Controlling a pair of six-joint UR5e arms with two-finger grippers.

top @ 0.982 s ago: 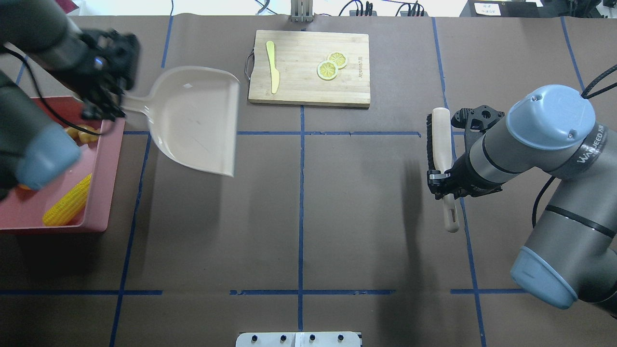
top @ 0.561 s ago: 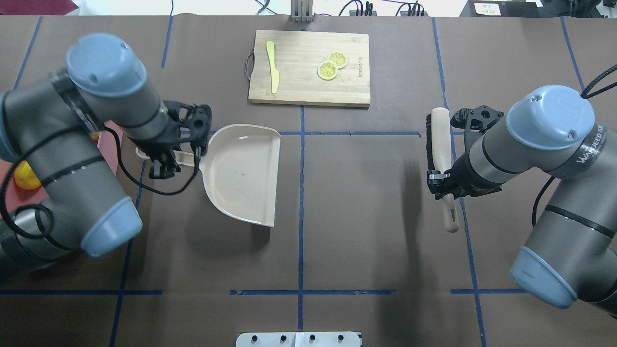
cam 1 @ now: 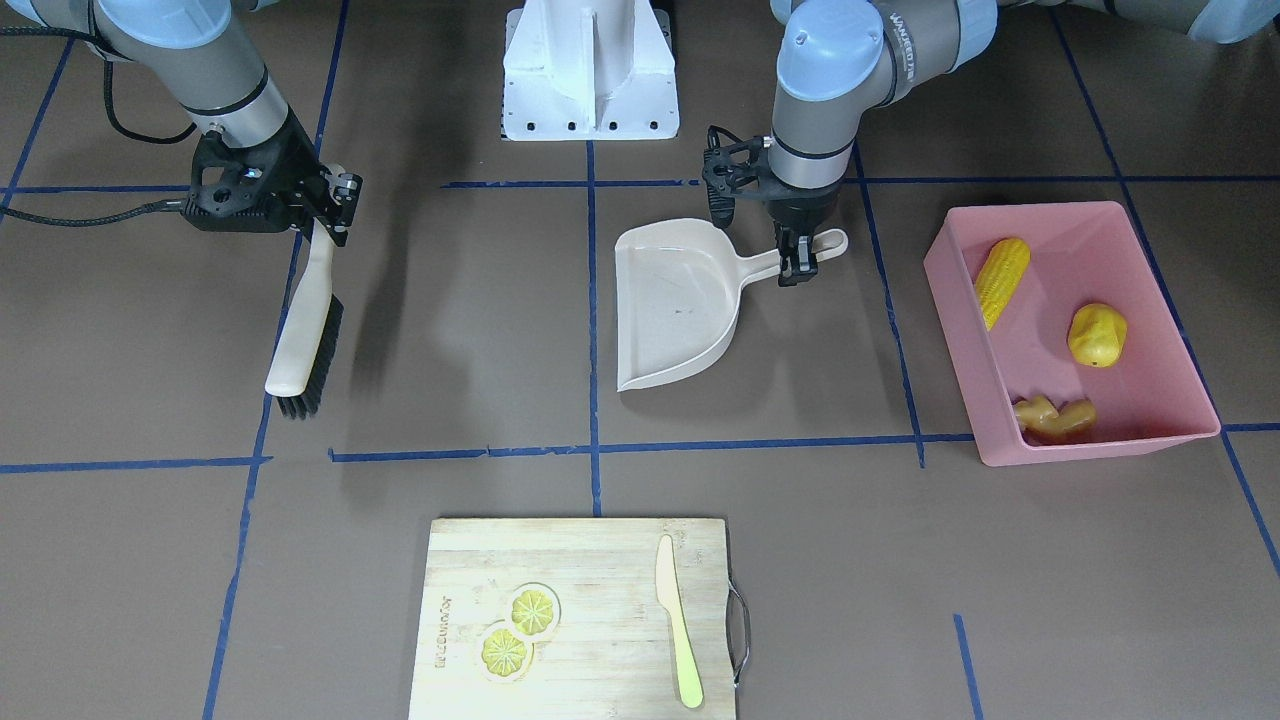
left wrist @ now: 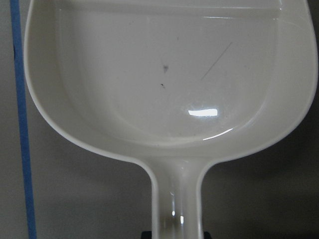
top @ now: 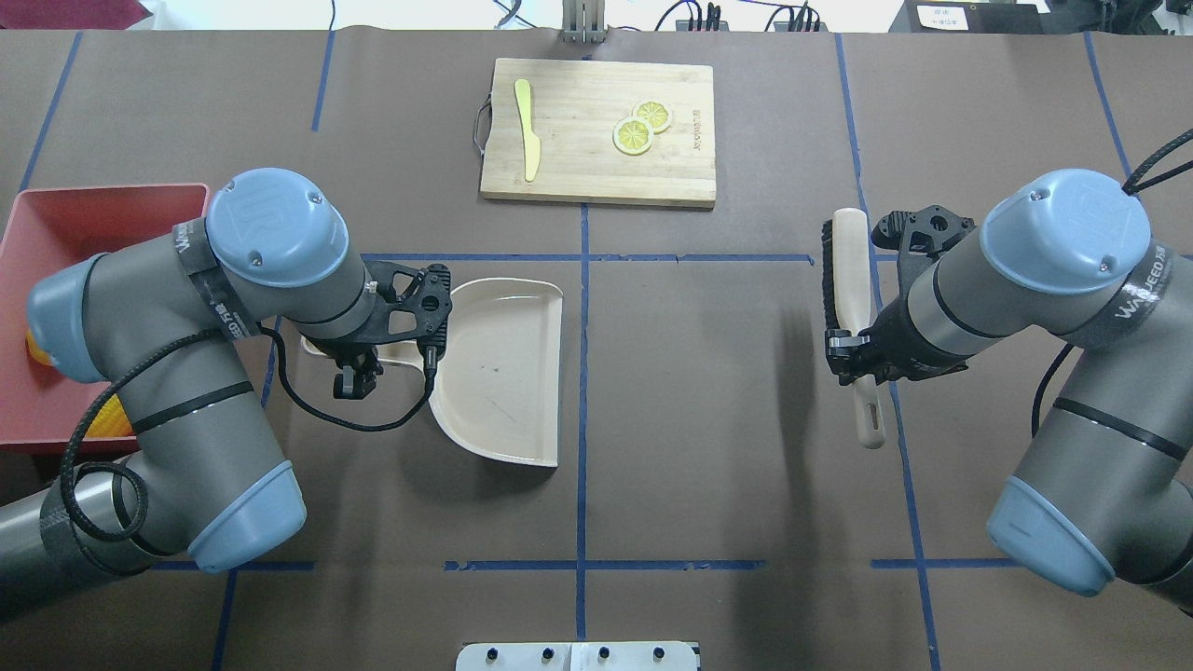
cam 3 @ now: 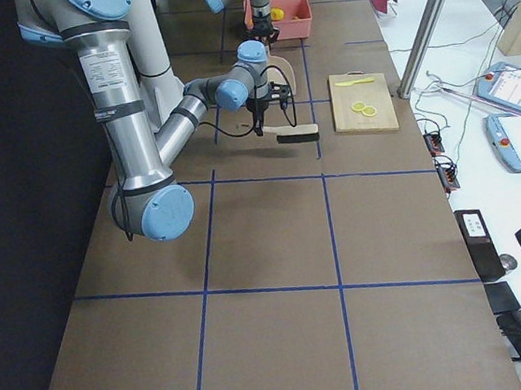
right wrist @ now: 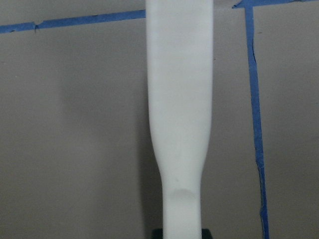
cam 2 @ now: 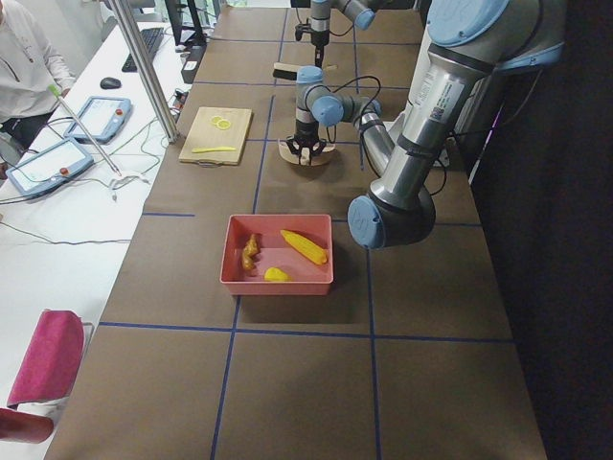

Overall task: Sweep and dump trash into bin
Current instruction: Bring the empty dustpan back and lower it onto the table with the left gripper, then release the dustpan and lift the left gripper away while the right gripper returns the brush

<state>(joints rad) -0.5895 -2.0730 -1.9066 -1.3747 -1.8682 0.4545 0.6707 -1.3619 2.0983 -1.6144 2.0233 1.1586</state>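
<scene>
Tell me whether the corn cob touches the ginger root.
Apart. Front-facing view: bare pink bin floor separates the corn cob from the ginger root.

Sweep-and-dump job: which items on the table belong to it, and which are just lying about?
In the job: corn cob, potato lump and ginger root, all inside the pink bin; dustpan held by the left hand; brush held by the right hand.
Lying about: cutting board, lemon slices, yellow knife.
</scene>
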